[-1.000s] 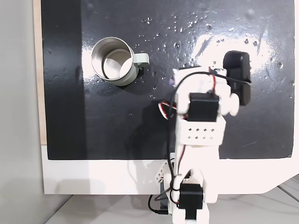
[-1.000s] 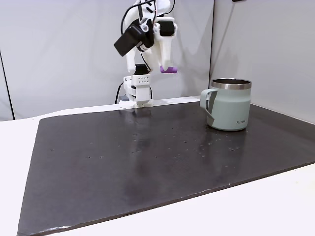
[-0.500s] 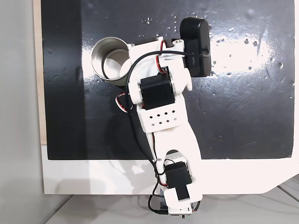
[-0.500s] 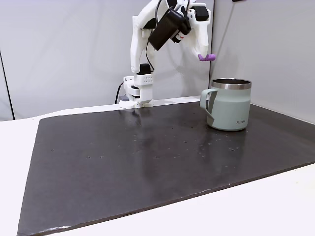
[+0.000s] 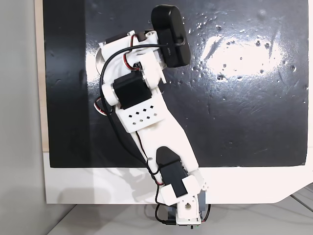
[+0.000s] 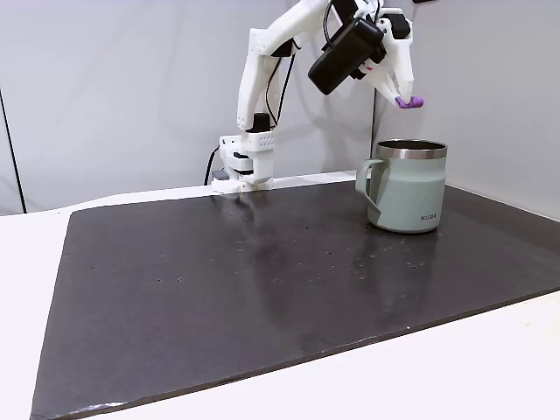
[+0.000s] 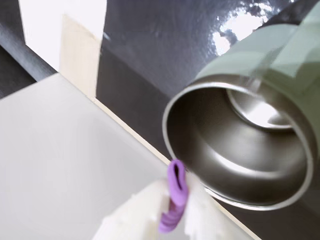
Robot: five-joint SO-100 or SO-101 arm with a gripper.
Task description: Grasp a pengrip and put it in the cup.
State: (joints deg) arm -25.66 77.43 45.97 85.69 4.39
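- Fingers: we record the white two-finger gripper clamped on the pengrip, one white finger on each side of it in the wrist view.
- Pengrip: a tiny purple, ribbed, rubbery tube, held in the air above the cup's rim in a fixed view; in the wrist view its free end points toward the near edge of the cup's mouth.
- Cup: a round steel mug with a pale grey-green outside, shiny silver inside and a small side handle. We note it standing upright on the mat with the handle to the left in that fixed view. In the wrist view its open mouth sits just beyond the pengrip. From above, only a sliver of its rim shows beside the arm.
- Arm: a white jointed arm with black motors, reaching from its base at the table's edge out over the cup; a black camera housing rides near the wrist.
- Mat: a dark, glossy sheet speckled with small pale marks, carrying the cup.
- Table: white surface around the mat.
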